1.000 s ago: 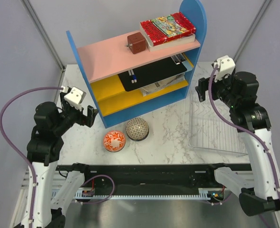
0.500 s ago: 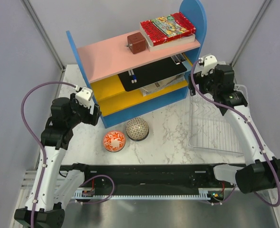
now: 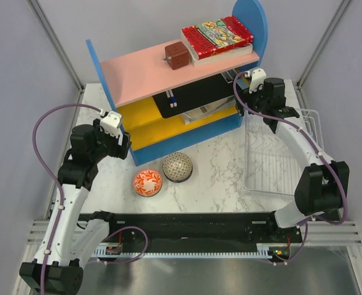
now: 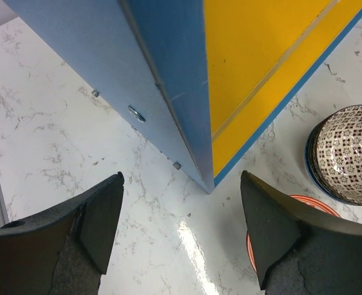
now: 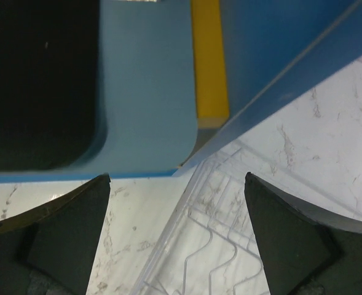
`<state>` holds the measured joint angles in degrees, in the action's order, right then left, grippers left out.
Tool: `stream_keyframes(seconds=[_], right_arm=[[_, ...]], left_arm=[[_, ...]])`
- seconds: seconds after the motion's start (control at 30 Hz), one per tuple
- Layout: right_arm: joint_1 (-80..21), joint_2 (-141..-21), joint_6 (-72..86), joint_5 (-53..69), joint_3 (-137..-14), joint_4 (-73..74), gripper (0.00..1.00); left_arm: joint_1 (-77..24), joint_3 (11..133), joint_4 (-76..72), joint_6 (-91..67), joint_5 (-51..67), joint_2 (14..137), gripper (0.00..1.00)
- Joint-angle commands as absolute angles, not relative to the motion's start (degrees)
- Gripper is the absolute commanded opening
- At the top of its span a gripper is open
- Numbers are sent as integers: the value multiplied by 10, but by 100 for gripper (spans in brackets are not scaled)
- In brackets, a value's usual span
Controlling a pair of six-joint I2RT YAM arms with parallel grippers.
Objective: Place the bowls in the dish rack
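Top view: desk [image 3: 220, 175] is white marble, with a blue shelf unit [image 3: 252, 21] at the back. Books [image 3: 216, 35] and a brown box [image 3: 176, 55] sit on its pink top board, and a flat black item [image 3: 196, 95] lies on the yellow shelf below. Two bowls are on the desk in front of the unit, touching or nearly so: orange-red bowl [image 3: 148, 182] on the L, mesh bowl [image 3: 177, 167] on the R. Both are outside the dish rack [image 3: 276, 163], which lies well apart on the R side of the desk w/ nothing in it. Left claw [image 3: 120, 147] hangs by the unit's L front corner, above and L of the bowls. Right claw [image 3: 240, 101] is at the unit's R end, by the rack's far L corner. Left wrist view adds detail: left claw [image 4: 181, 184] is spread wide and holds nothing, w/ the unit's blue corner and bare desk between its fingers. Mesh bowl [image 4: 346, 157] is at the R edge, w/ a dark blue edge along its L side; can't tell if that is a 2nd bowl. Only a sliver of the orange-red bowl [image 4: 303, 201] shows, behind the R finger. Right wrist view: right claw [image 5: 177, 181] is also wide apart and holds nothing. Ridged clear rack [image 5: 217, 246] is under it, its corner close by the unit's blue base. No bowls appear in this view.
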<state>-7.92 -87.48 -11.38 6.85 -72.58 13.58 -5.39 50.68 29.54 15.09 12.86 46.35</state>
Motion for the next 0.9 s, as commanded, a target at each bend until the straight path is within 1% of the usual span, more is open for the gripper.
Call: stream_keyframes(seconds=[0.0, 0.17, 0.47, 0.63, 0.87], right_arm=[[-72, -899, -123, 97, -769, 64, 97], [-71, -927, -122, 120, -780, 54, 98], [-71, -957, -113, 157, -796, 43, 98], [-73, -978, -93, 174, -800, 19, 98], [-73, -1017, -61, 200, -848, 18, 98]], left_arm=[[-54, 499, 242, 156, 108, 479, 83], [-54, 492, 207, 161, 95, 503, 82], [-54, 492, 142, 177, 27, 557, 81], [-54, 506, 104, 181, 8, 608, 81], [-44, 553, 52, 198, -23, 700, 81]])
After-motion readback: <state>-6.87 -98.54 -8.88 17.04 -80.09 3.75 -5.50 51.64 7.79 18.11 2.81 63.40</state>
